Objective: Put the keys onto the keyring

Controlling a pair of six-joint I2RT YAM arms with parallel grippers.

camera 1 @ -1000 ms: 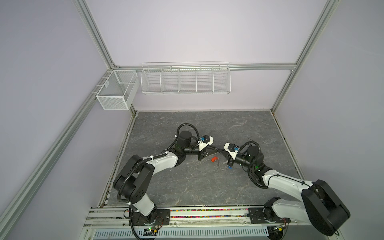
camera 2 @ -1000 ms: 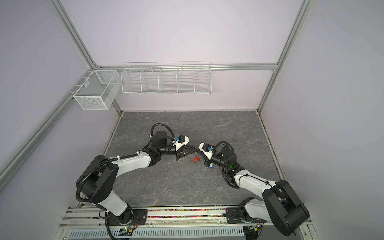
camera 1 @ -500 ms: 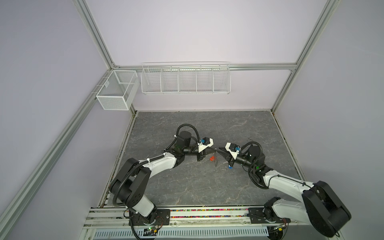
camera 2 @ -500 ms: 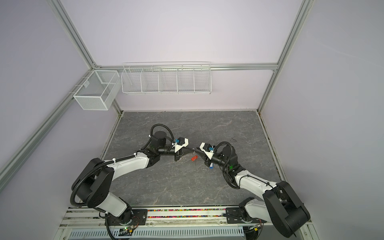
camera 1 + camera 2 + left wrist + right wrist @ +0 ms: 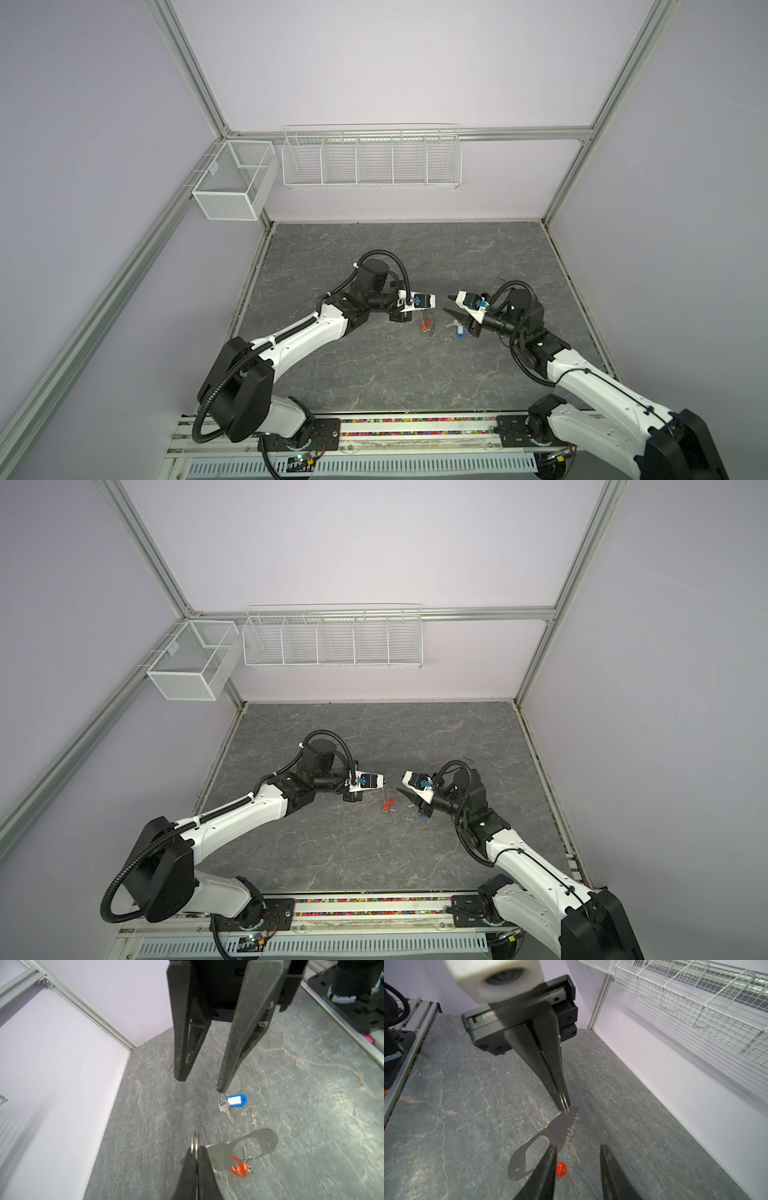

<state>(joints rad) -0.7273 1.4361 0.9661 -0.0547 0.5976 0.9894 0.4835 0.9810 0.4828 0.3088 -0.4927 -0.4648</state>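
Left wrist: one keyring [image 5: 268, 1140], one blue-tagged key [image 5: 225, 1109], one red-tagged key [image 5: 239, 1169].

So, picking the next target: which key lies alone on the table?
The blue-tagged key; the red-tagged key is beneath the keyring held by the left pincer.

Lilac walls [image 5: 374, 62] (wire baskets [image 5: 371, 166]), grey floor [image 5: 374, 374].
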